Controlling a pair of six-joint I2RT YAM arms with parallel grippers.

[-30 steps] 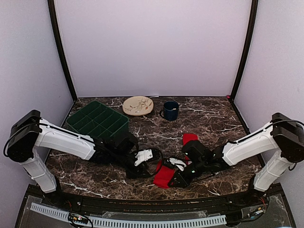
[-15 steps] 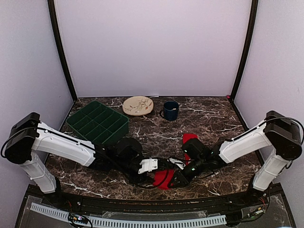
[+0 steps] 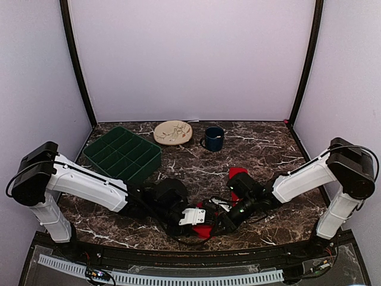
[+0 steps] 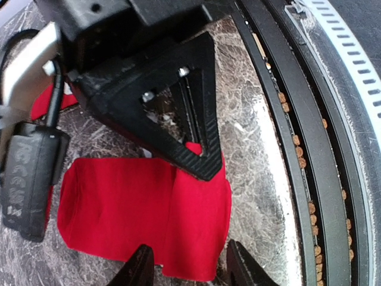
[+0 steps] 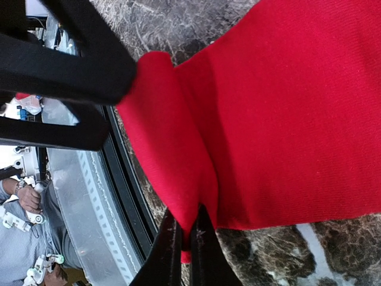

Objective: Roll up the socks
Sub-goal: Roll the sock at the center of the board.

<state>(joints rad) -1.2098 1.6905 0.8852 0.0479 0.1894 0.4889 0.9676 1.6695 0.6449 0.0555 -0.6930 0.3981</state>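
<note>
One red sock (image 4: 137, 208) lies flat near the table's front edge, also seen in the top view (image 3: 203, 231). My left gripper (image 4: 191, 271) is open and low, with its two fingertips either side of the sock's folded near corner. My right gripper (image 5: 186, 241) is shut on a raised fold of that sock (image 5: 286, 119). Its black finger (image 4: 178, 113) reaches over the sock in the left wrist view. In the top view the two grippers, left (image 3: 201, 221) and right (image 3: 218, 224), meet over the sock. More red fabric (image 3: 238, 173) shows behind the right arm. No white band is visible.
A green compartment tray (image 3: 122, 152) stands at the left. A beige plate (image 3: 173, 132) and a dark blue mug (image 3: 213, 138) are at the back. The black table rim (image 4: 297, 119) and white slotted rail (image 4: 351, 65) run close beside the sock.
My left arm has swung right and forward until its gripper meets the sock and the right gripper. The right gripper has stayed on the sock, which now shows less in the top view.
</note>
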